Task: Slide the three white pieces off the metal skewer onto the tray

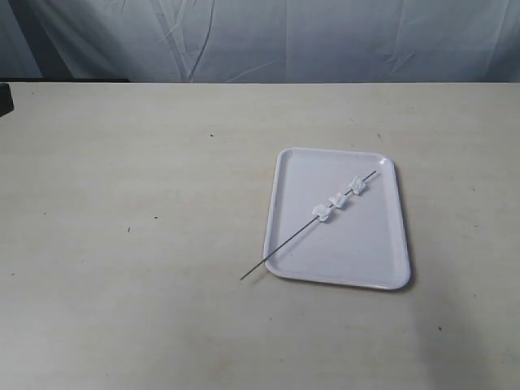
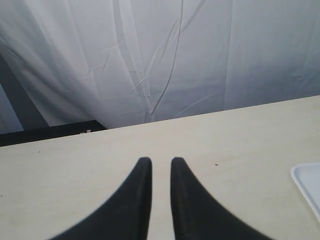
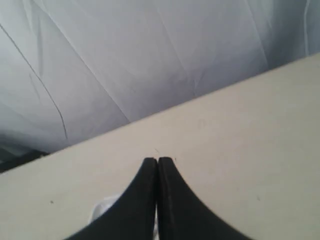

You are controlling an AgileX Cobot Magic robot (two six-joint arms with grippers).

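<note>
The white tray [image 1: 357, 260] lies right of the table's middle in the exterior view. The thin metal skewer [image 1: 280, 249] rests slantwise across it, its lower end sticking out over the tray's near left corner onto the table. Three white pieces [image 1: 339, 200] are threaded along its upper half, over the tray. Of my arms, only a dark bit of the left gripper appears in the exterior view. My left gripper [image 2: 160, 162] hovers over bare table with a narrow gap between its fingers and nothing in it; a tray corner [image 2: 309, 182] shows at the side. My right gripper [image 3: 158, 161] is shut and empty, a white tray corner [image 3: 102, 209] just behind its fingers.
A pale tabletop [image 1: 130, 211] spreads all round the tray. A creased white curtain [image 1: 260, 36] hangs behind the table's far edge.
</note>
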